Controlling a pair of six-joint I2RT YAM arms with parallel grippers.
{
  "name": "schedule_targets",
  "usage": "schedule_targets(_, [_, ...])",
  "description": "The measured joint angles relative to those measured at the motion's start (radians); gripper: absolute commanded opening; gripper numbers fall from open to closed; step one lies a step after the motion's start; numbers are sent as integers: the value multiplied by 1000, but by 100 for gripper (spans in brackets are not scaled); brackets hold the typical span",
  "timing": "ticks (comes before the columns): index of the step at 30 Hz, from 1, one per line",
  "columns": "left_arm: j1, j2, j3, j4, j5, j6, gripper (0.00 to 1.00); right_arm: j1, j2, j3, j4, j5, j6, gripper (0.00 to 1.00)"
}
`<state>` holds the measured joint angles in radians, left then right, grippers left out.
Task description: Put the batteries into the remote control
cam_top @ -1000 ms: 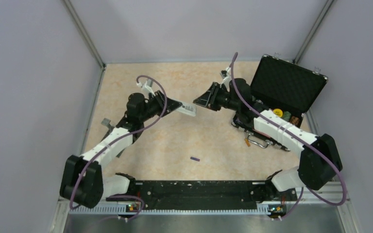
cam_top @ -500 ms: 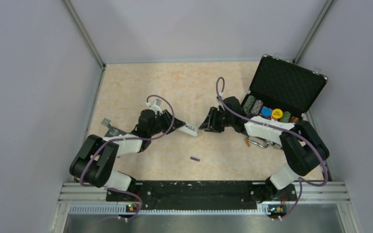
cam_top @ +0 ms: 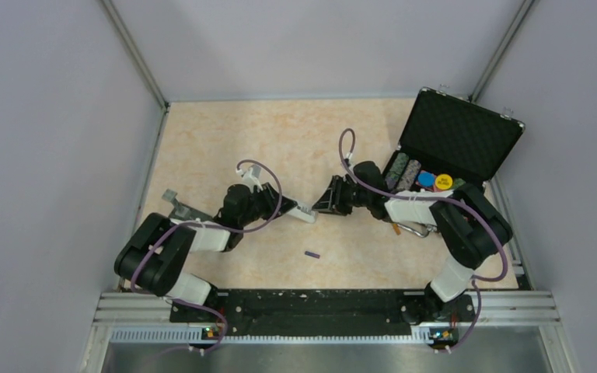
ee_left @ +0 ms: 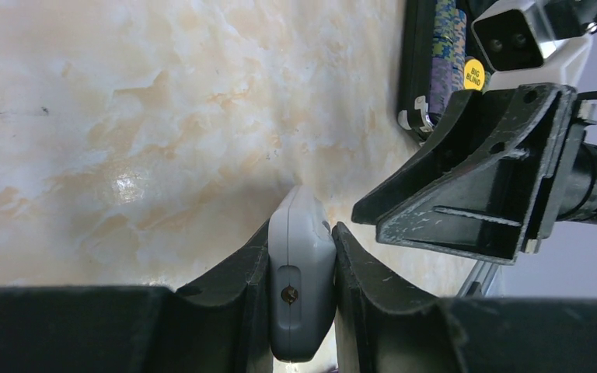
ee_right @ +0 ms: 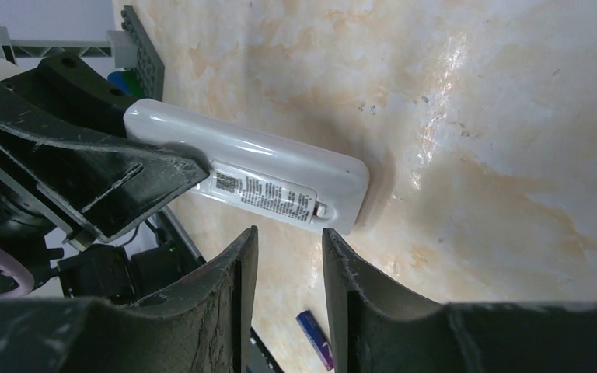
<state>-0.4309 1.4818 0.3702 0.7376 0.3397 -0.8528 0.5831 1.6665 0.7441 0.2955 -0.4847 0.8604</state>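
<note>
The remote control (ee_right: 264, 186) is clamped edge-on by one end in the left pincer (ee_left: 301, 256), low over the worktop (cam_top: 225, 148). Its label side faces the right pincer (ee_right: 288, 241), which is open just a narrow slit with nothing in it. Risk imo: any shove on that free end levers it out of the grip. One purple battery (cam_top: 312, 253) lies loose, apart from it, and could roll if bumped.

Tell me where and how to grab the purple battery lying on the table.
Grip the battery at mid-length, across its thin round body, coming straight down. It lies flat and alone on the table, so fingers should fit either side. Probably use the empty right pincer; the left pincer holds the remote control.
</note>
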Motion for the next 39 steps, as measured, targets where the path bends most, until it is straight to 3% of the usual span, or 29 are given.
schedule_targets(6, [-3, -2, -17, 24, -17, 0, 0, 9, 40, -14, 64, -13, 30, 32])
schedule_targets(39, [-4, -5, 23, -65, -47, -20, 0, 10, 130, -16, 199, -38, 127, 38])
